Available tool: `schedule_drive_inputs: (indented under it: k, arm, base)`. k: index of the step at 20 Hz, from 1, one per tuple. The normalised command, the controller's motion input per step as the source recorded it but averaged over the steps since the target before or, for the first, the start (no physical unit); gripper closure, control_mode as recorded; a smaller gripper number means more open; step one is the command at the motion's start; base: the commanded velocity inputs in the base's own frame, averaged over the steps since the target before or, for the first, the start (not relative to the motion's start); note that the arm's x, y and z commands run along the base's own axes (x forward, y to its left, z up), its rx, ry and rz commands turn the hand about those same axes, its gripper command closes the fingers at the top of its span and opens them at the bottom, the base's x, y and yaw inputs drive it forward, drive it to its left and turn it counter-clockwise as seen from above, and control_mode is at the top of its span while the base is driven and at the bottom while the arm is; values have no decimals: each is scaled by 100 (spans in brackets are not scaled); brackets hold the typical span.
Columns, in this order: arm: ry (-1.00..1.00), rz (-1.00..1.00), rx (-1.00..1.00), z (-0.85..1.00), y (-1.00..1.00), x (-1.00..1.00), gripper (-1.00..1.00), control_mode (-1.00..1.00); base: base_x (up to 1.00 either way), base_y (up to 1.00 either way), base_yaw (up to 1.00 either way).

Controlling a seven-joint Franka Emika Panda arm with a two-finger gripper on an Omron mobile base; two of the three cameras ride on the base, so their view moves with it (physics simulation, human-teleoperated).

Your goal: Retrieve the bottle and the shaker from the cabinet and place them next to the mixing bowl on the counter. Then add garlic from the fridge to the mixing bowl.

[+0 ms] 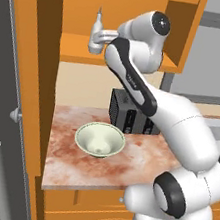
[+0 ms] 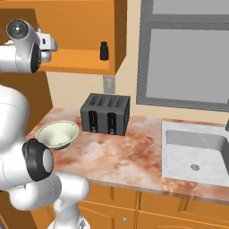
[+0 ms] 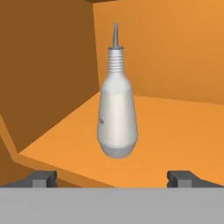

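A: How is the arm set?

B: It rises from the base, bends at the elbow over the counter (image 1: pixel 140 152), and reaches up and forward into the open orange cabinet (image 1: pixel 120 58). The wrist is level with the shelf and the hand points straight in.

A: And the claw?

B: The gripper (image 3: pixel 116 178) has its jaws spread wide, with nothing between them. Its two dark fingertips (image 3: pixel 43 178) sit low at either side in the hand view.

A: Where is the bottle?

B: The bottle (image 3: pixel 116 111) stands upright on the cabinet shelf, straight ahead of the gripper and centred between the two tips, apart from them. In the left base view it sits just beside the hand, near the left end of the shelf.

A: What does it look like?

B: Pale grey-white, a rounded body wider toward the bottom, a ribbed neck, and a thin pointed spout on top.

A: The other things?

B: A small dark shaker (image 2: pixel 104 50) stands upright further right on the same shelf. The pale green bowl (image 1: pixel 100 139) sits on the counter below, beside a dark toaster (image 2: pixel 105 113).
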Motion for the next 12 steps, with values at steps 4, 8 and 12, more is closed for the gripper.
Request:
schedule_drive_inputs:
  k: [4,8,12]
  arm:
    - [4,0,0,10,0,9,-100,-100]
    - [0,0,0,0,4,8,-100,-100]
    - [0,0,0,-15,6,15,-100,-100]
  base:
    - [0,0,0]
    - [0,0,0]
    - [0,0,0]
